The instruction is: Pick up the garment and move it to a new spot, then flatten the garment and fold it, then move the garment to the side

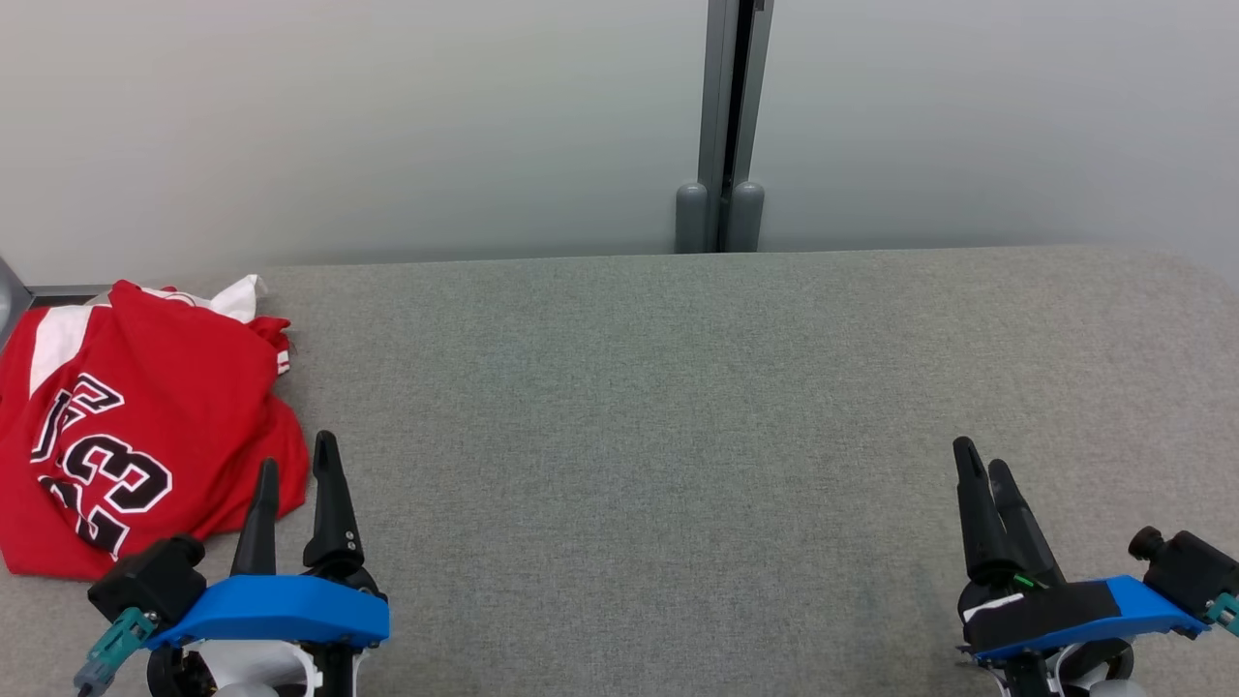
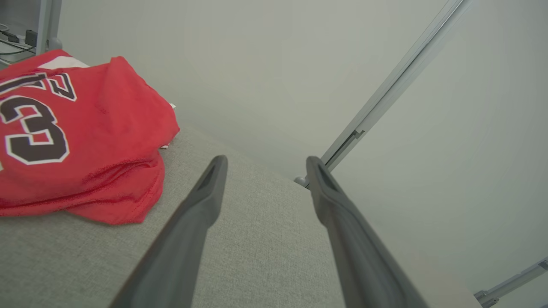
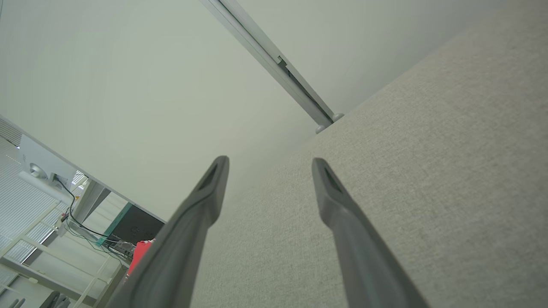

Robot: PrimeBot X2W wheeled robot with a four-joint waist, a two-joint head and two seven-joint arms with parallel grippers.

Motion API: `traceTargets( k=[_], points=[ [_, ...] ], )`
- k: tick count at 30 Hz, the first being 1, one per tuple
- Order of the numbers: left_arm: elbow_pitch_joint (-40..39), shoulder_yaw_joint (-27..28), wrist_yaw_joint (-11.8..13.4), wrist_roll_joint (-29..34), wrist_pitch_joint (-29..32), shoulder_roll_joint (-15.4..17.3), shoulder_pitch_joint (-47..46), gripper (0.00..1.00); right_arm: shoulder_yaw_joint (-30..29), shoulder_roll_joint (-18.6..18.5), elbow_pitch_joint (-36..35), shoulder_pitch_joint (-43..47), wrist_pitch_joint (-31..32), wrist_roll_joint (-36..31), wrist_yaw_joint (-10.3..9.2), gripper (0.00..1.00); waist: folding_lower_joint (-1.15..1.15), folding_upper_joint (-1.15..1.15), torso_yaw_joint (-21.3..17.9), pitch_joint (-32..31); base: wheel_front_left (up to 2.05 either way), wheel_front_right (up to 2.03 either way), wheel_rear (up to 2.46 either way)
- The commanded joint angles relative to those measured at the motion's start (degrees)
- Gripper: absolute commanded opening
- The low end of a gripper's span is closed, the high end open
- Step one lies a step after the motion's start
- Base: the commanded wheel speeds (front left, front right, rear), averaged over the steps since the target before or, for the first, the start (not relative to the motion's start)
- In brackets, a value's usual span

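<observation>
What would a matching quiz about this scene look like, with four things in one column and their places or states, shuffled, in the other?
Things:
1. crumpled red jersey with black-and-white numbers
2. left gripper with two long dark fingers
3. right gripper with two long dark fingers
4. upright grey metal post

Places or states:
a. behind the far edge of the grey cloth-covered table, near its middle
b. open, over bare cloth at the lower right
c. bunched at the table's left end
d. open, close beside the jersey

Pairs: 1-c, 2-d, 3-b, 4-a.
</observation>
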Motion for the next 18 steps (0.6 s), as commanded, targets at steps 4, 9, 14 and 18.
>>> traceTargets(
  k=[4, 9, 14, 18],
  points=[
    [0.36, -0.52, 0.64, 3.91, -1.13, 0.79, -1.17, 1.00, 0.53, -0.43, -0.33, -1.34, -1.15, -4.55, 0.11, 1.00, -0.01, 0.00, 0.05, -0.08, 0.00, 0.00, 0.00],
    [1.25, -1.15, 1.13, 7.06, -1.89, 0.96, -1.36, 1.00, 0.61, -0.46, -0.23, -1.39, -1.91, -7.63, 0.12, 1.00, -0.01, 0.00, 0.18, -0.14, 0.00, 0.00, 0.00],
    [2.59, -1.52, 1.36, 9.92, -2.66, 1.08, -1.62, 1.00, 0.80, -0.49, 0.07, -1.46, -2.69, -11.07, 0.12, 1.00, -0.01, 0.00, 0.25, -0.20, 0.00, 0.00, 0.00],
    [3.24, -1.91, 1.65, 12.29, -3.25, 1.25, -1.86, 1.00, 0.95, -0.51, 0.29, -1.56, -3.32, -13.81, 0.13, 1.00, -0.01, 0.00, 0.28, -0.18, 0.00, 0.00, 0.00]
  ],
)
